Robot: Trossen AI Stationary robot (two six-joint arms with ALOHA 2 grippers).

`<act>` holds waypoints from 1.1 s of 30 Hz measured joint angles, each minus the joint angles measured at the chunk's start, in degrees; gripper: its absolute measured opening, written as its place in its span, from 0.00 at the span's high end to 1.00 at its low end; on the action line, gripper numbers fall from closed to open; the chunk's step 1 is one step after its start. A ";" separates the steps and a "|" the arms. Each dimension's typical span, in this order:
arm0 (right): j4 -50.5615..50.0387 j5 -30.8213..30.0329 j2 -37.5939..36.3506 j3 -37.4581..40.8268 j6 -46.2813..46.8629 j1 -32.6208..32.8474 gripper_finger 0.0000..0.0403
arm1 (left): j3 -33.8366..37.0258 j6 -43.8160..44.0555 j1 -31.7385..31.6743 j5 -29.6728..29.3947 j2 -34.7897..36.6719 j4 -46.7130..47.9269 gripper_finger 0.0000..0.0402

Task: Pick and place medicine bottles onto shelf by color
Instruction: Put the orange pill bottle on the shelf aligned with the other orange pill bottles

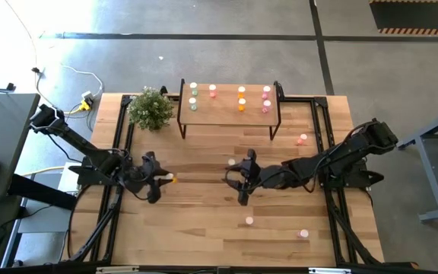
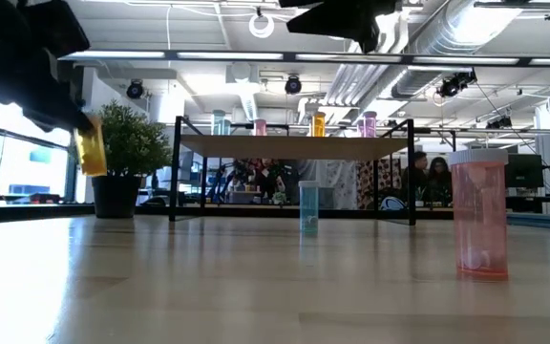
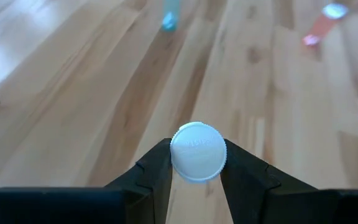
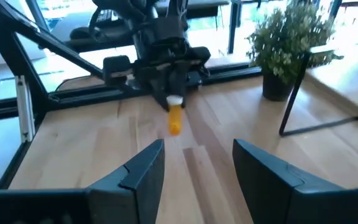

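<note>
My left gripper, at the table's left, is shut on an orange medicine bottle with a white cap, held above the wood. My right gripper hovers open at mid-table, facing the left one, with nothing between its fingers. The shelf stands at the far edge and carries several bottles in colour groups: green, pink, orange and magenta. A pale green bottle and pink bottles stand loose on the table. My left gripper pinches the bottle's white cap by its round side between the two fingertips. The fingers slant down toward the table's right. The orange body sticks out beyond the fingers and hangs clear of the table.
A potted plant stands at the shelf's left end. Black frame rails run along both table sides. In the low view a pink bottle stands near and a green one in front of the shelf.
</note>
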State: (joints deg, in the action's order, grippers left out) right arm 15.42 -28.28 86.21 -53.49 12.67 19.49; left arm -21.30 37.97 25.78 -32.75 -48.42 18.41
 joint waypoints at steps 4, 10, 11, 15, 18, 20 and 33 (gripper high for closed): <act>0.56 -0.34 0.00 0.00 -0.59 0.00 0.54 | 0.00 -3.01 0.00 1.28 0.00 -4.43 0.73; 4.81 1.19 0.00 0.00 -1.18 -0.49 0.44 | -1.49 -6.04 0.00 1.72 0.00 -6.77 0.73; 5.63 2.16 0.00 0.00 -1.16 -0.78 0.42 | -2.04 -6.63 0.00 1.72 0.00 -6.80 0.73; 8.38 4.76 1.28 0.00 -1.18 -1.82 0.39 | -4.28 -9.21 0.00 1.70 0.00 -6.79 0.73; 12.63 5.59 4.07 0.00 -1.77 -2.39 0.39 | -5.54 -10.44 0.00 1.72 0.00 -6.71 0.73; 15.17 8.37 6.20 -0.25 -2.22 -2.89 0.39 | -6.18 -10.75 0.00 1.71 0.00 -6.76 0.73; 3.13 10.85 22.50 -18.68 -7.72 -5.34 0.39 | -7.34 -11.84 -0.04 2.14 -0.76 -7.20 0.73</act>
State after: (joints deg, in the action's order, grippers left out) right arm 18.55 -17.43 108.72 -72.18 4.95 14.14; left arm -28.64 26.13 25.74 -30.61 -49.18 11.21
